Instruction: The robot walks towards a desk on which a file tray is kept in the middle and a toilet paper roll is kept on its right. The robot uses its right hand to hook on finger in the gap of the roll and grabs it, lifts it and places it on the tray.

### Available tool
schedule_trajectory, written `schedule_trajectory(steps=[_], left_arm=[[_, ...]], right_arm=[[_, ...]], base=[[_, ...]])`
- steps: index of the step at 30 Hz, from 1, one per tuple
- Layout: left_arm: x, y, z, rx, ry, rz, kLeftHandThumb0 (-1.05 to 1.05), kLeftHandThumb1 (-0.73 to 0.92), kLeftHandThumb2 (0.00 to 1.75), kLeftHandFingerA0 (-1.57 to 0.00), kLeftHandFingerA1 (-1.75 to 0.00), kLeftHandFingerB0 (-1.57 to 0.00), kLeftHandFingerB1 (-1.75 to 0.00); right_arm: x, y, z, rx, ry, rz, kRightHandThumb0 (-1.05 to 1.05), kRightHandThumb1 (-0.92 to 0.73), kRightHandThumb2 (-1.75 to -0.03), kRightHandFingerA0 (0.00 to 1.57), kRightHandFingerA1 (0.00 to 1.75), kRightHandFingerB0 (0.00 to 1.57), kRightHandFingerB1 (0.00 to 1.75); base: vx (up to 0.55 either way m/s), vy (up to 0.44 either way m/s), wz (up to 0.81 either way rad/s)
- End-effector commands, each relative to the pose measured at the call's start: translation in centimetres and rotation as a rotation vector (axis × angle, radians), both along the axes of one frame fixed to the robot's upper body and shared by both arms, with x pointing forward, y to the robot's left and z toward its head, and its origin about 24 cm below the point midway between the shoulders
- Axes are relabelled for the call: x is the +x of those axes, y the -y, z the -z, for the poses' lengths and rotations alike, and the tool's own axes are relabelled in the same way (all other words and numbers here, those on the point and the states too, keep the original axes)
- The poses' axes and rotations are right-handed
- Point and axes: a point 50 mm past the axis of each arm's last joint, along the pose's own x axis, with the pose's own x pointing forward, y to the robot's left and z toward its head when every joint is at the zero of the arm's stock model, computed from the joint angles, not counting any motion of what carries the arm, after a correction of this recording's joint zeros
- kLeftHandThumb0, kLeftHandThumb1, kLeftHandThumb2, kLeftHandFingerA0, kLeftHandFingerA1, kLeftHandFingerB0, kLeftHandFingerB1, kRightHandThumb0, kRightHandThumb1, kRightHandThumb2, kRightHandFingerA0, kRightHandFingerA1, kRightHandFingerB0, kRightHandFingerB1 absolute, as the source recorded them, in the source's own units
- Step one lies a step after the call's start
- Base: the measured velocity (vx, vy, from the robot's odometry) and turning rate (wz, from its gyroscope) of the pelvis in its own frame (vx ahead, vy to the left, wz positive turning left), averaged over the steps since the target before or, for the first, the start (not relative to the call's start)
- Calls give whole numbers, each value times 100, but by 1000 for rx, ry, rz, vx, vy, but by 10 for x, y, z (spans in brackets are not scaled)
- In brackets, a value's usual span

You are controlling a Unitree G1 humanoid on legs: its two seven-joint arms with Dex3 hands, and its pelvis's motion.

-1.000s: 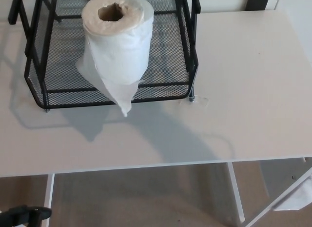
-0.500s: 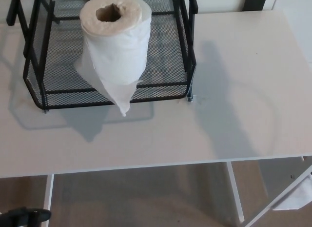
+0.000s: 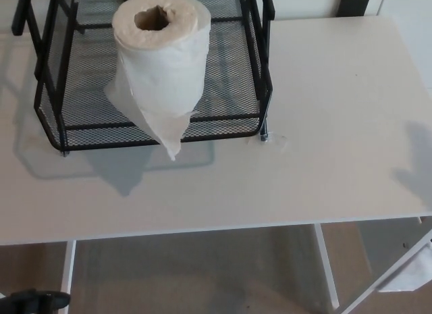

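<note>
- White toilet paper roll with a brown cardboard core (image 3: 160,57) stands upright inside the black wire-mesh file tray (image 3: 253,91), toward its front; core opening faces up; a loose tail of paper hangs over the tray's front rail and its tip reaches down past the rail toward the pale white desk (image 3: 337,125)
- Judged placed; the task's last step looks done
- Right hand not in view; state of its fingers cannot be told; only a faint shadow falls on the desk's right edge
- Left hand: a small dark part shows at the bottom-left corner (image 3: 37,300); too little visible to tell fingers apart or closed
- Handling, as a judgement: roll likely light, soft, easily dented at the sides; paper tears readily; the stiff core gap is the sound hold for one hooked finger; loose tail could snag on the mesh
</note>
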Motion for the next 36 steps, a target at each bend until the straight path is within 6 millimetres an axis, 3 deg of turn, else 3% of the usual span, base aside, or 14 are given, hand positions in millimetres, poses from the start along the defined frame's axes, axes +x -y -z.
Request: schedule_trajectory(steps=[1, 6, 7, 10, 12, 13, 15, 19, 24, 25, 26, 31, 32, 36], left_arm=[[-2, -20, 1, 53, 9, -20, -88, 66, 112, -60, -77, -39, -67], [-4, -21, 2, 44, -3, -25, -88, 67, 112, -59, -77, -39, -68], [-5, -22, 5, 20, 1, -63, -91, 88, 67, -58, -78, -37, -63], [-6, -23, 6, 53, 2, -15, -87, 67, 113, -62, -77, -38, -66], [-6, -22, 5, 55, 12, -12, -90, 92, 70, -63, -76, -36, -62], [-6, -22, 6, 50, 6, -28, -87, 67, 113, -61, -77, -38, -66], [-6, -22, 5, 40, 14, -42, -87, 67, 112, -60, -78, -39, -68], [-3, -22, 3, 42, 27, -48, -88, 92, 70, -58, -77, -36, -65], [-2, -23, 5, 46, 41, -37, -89, 69, 113, -58, -77, -39, -68], [0, -22, 3, 52, 30, -37, -90, 92, 69, -60, -74, -38, -64], [0, -23, 4, 37, 31, -58, -87, 67, 113, -59, -77, -40, -68], [0, -21, 4, 35, 44, -64, -86, 67, 112, -59, -78, -38, -67], [0, -21, 4, 33, 46, -63, -87, 89, 70, -60, -77, -35, -64], [-2, -24, 6, 53, 36, -35, -86, 69, 113, -58, -77, -39, -67]], right_arm=[[-141, 50, 162, 496, 242, 779, -81, -43, -88, 86, 99, 39, 80], [-147, 45, 174, 579, 277, 833, -78, -55, -56, 116, 96, 27, 95], [-152, 41, 178, 627, 239, 864, -77, -59, -57, 145, 92, 25, 104], [-154, 39, 188, 630, 129, 867, -78, -61, -56, 109, 104, 17, 104], [-154, 39, 195, 655, 85, 876, -78, -62, -56, 102, 107, 15, 106], [-155, 37, 204, 782, 86, 883, -67, -57, -57, 35, 133, 13, 111], [-157, 35, 209, 788, 20, 896, -68, -54, -54, 27, 126, 11, 109], [-151, 31, 206, 780, -49, 894, -65, -33, -84, 57, 103, 28, 81], [-147, 31, 208, 755, -224, 735, -65, -46, -55, 57, 104, 46, 80], [-145, 32, 214, 732, -292, 707, -62, -44, -54, 65, 78, 60, 58], [-147, 32, 219, 746, -319, 675, -65, -31, -75, 67, 75, 60, 59], [-142, 29, 217, 668, -381, 579, -69, -42, -54, 81, 71, 62, 56], [-142, 29, 217, 659, -392, 578, -75, -28, -76, 89, 76, 57, 62], [-144, 26, 211, 610, -446, 549, -72, -43, -54, 81, 72, 56, 60]], base=[[0, 0, 0], [0, 0, 0], [0, 0, 0], [0, 0, 0], [0, 0, 0], [0, 0, 0], [0, 0, 0], [0, 0, 0], [0, 0, 0], [0, 0, 0], [0, 0, 0], [0, 0, 0], [0, 0, 0], [0, 0, 0]])
